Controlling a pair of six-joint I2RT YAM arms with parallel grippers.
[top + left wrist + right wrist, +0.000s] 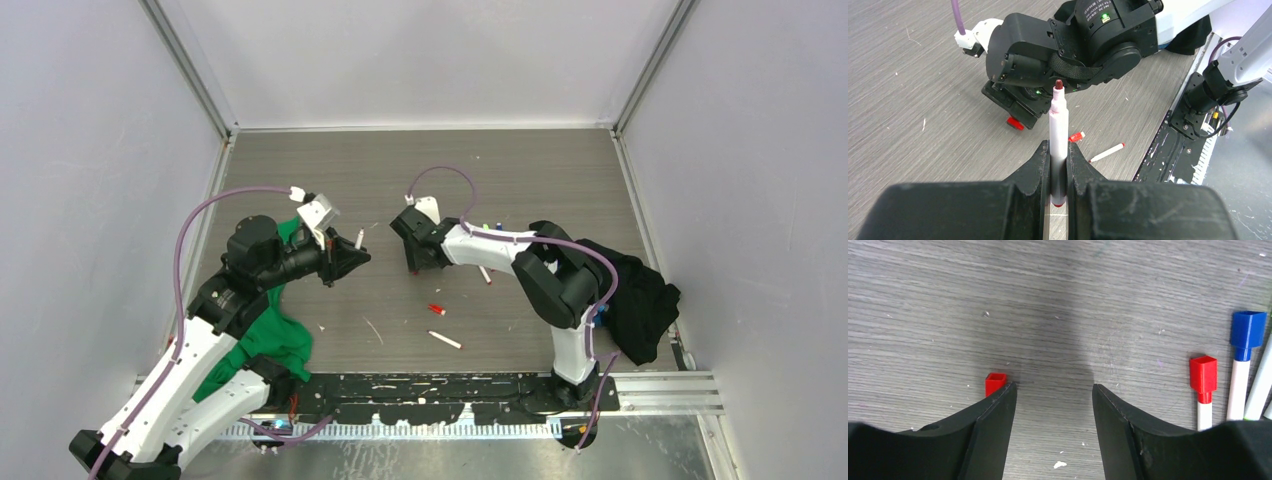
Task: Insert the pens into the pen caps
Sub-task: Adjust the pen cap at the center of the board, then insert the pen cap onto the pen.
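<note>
My left gripper (345,262) (1058,150) is shut on a white pen (1058,125) and holds it above the table, dark red tip pointing up. My right gripper (412,258) (1053,387) is open, low over the table. A loose red pen cap (995,383) (1015,123) lies on its side just outside its left finger, not between the jaws. A capped red pen (1203,385), a capped blue pen (1246,345) and another white pen (1260,385) lie to its right. An uncapped pen (445,340) (1106,152) and a small red piece (436,309) (1076,136) lie nearer the front.
A green cloth (270,335) lies under the left arm at the front left. A black cloth (640,295) lies at the right edge. Another white pen (485,274) lies beside the right forearm. Grey walls enclose the wooden table (520,170).
</note>
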